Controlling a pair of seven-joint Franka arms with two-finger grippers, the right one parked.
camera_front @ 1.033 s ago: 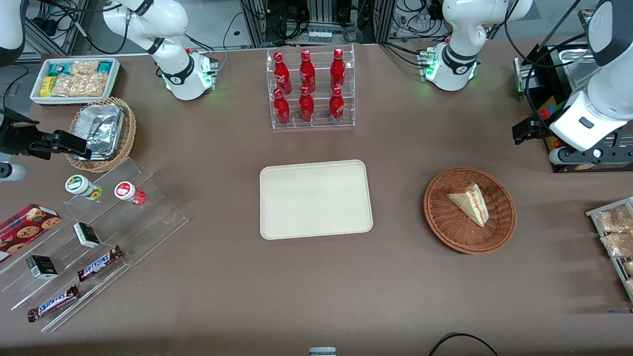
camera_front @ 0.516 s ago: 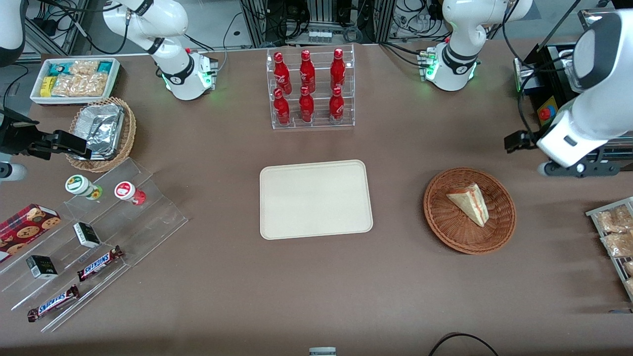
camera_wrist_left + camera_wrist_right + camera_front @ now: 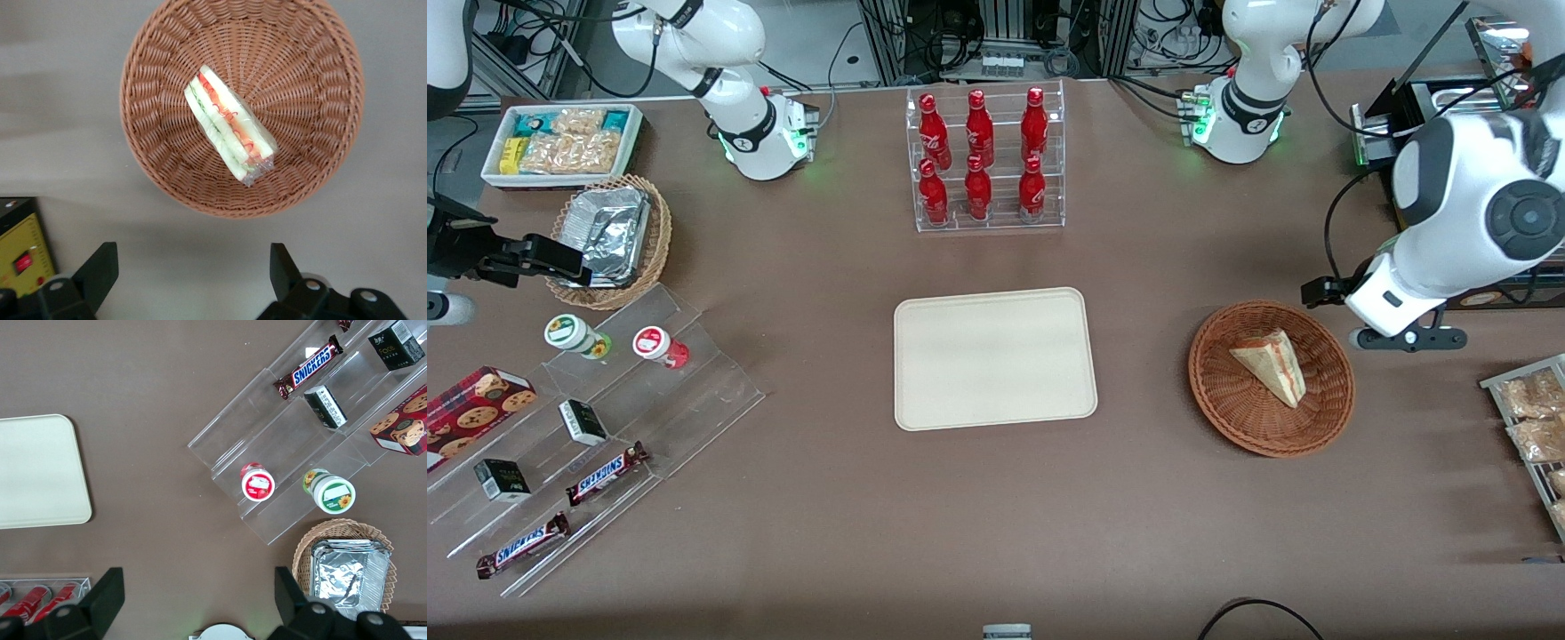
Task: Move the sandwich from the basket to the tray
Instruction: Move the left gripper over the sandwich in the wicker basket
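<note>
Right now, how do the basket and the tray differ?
The basket is round, reddish-brown wicker; the tray is a flat, rectangular, smooth cream one. The basket holds the sandwich; the tray is bare. The open hand hovers by the basket, not the tray. Both sit on the table.

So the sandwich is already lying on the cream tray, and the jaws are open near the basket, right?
Not quite. The sandwich lies in the basket, as the front view shows; the tray is bare. The gripper is indeed open near the basket.

A robotics lab: cabled arm bases (image 3: 760, 133) bolted to a brown table (image 3: 827, 533) staged with shop snack displays (image 3: 591, 427)
</note>
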